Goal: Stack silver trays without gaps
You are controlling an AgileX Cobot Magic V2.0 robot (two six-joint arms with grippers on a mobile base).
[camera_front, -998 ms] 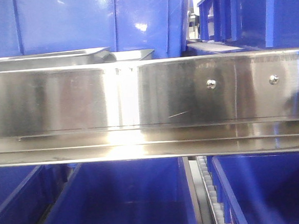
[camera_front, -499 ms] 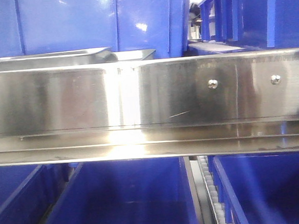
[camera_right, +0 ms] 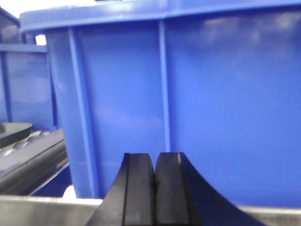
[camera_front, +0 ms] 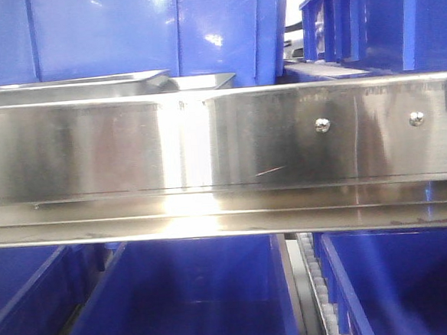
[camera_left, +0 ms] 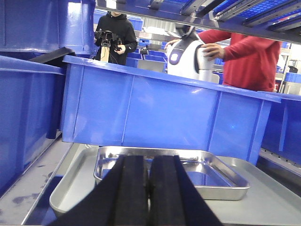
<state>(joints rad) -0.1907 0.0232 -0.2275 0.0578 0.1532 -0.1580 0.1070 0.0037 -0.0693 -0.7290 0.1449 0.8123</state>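
Two silver trays lie right ahead of my left gripper (camera_left: pixel 149 162), which is shut with nothing between its black fingers. A mirror-shiny tray (camera_left: pixel 221 178) rests on a duller, wider tray (camera_left: pixel 70 188), offset to the right so that a broad strip of the lower one shows at the left. In the front view only the trays' rims peek over the steel rail: one rim (camera_front: pixel 72 86) at the left, another rim (camera_front: pixel 206 81) just right of it. My right gripper (camera_right: pixel 154 157) is shut and empty, pointing at a blue bin wall. Neither gripper shows in the front view.
A broad steel rail (camera_front: pixel 222 141) with two screw heads spans the front view. Blue bins (camera_left: pixel 155 110) stand close behind the trays, another bin (camera_left: pixel 26 113) at their left, more bins (camera_front: pixel 179 301) below the rail. One bin (camera_right: pixel 197 89) fills most of the right wrist view. People stand in the background.
In the front view the rail's screw heads and the tray rims have drifted a few pixels to the right. Nothing has been taken hold of.
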